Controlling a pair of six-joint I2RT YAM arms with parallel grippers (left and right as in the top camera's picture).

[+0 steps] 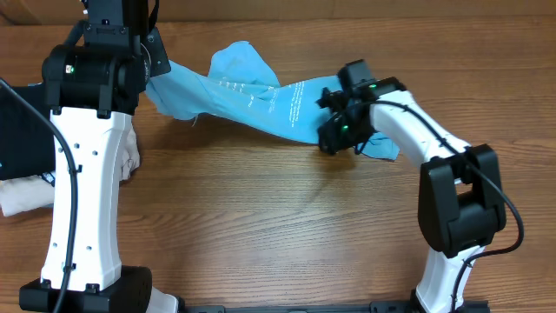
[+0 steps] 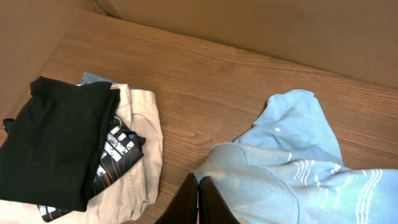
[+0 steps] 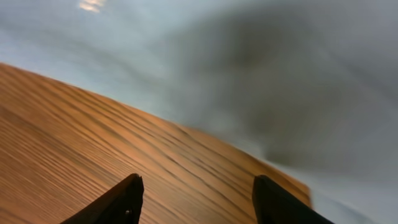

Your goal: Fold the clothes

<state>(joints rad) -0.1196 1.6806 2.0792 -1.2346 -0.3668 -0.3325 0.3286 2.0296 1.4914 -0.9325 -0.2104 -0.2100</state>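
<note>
On the wooden worktop [image 1: 261,217], overhead view: one sky-blue T-shirt [image 1: 252,96], partly raised, held up by the left end effector [image 1: 156,71] only, its far end lying under the right end effector [image 1: 337,122]. Light, soft, limp cotton, likely to sag and crease; best taken at hem corners or shoulder seams.

Left wrist view: left end effector [image 2: 198,186] closed on an edge of the T-shirt [image 2: 292,174]. To one side, a black garment [image 2: 56,143] folded atop a beige garment [image 2: 146,162]. White print on the shirt is too small to read.

Right wrist view: right end effector [image 3: 199,199] open, holding nothing, low over the wood, blurred blue cloth just ahead.
</note>
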